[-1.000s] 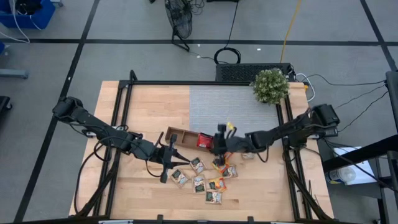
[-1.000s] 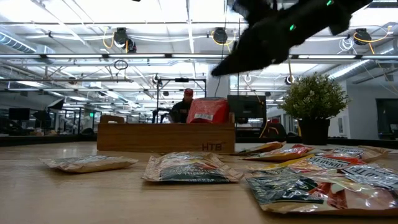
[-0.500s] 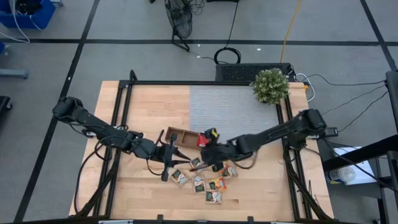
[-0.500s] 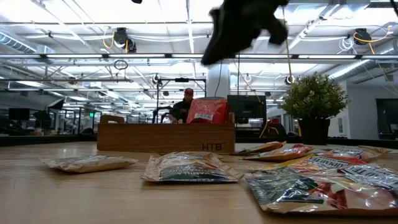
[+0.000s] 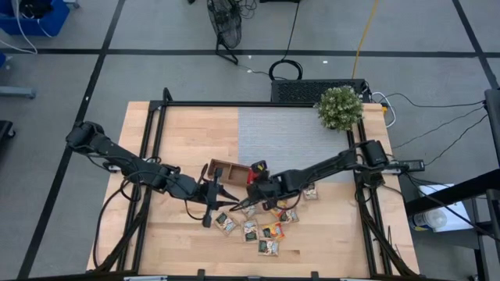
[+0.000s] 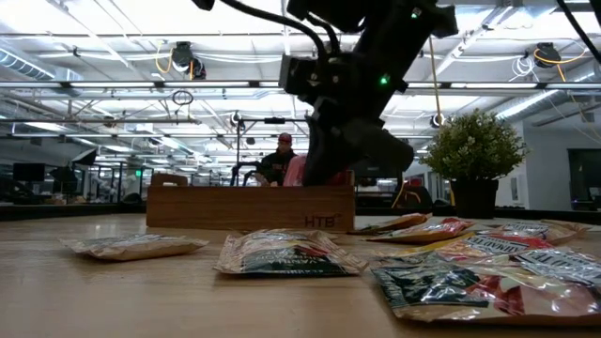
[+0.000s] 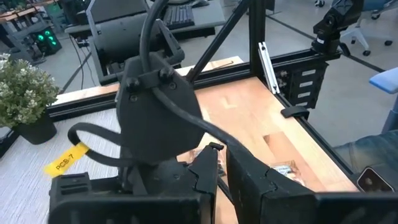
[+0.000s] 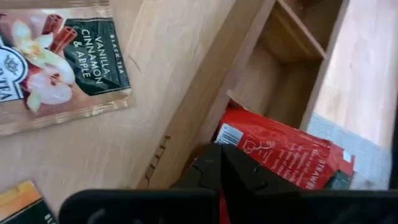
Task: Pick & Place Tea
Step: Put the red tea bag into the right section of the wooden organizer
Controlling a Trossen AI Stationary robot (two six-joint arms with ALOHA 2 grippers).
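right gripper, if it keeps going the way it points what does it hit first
Probably the red tea sachet in the wooden tray; the shut right gripper is aimed at its near edge, though the depth is unclear.

Low view. Wooden tray (image 6: 250,207) stood on the surface (image 6: 141,300), "HTB" printed on its front wall. A dark arm came down from above; its claw (image 6: 340,160) hung just over the tray's right end, in front of a red sachet (image 6: 299,171) standing in the tray. Sachets lay flat in the foreground: one pale (image 6: 134,246) at left, one dark-labelled (image 6: 287,253) in the middle, several overlapping (image 6: 488,268) at right. Potted plant (image 6: 473,150) stood behind, at right. A person (image 6: 277,160) sat beyond the tray.
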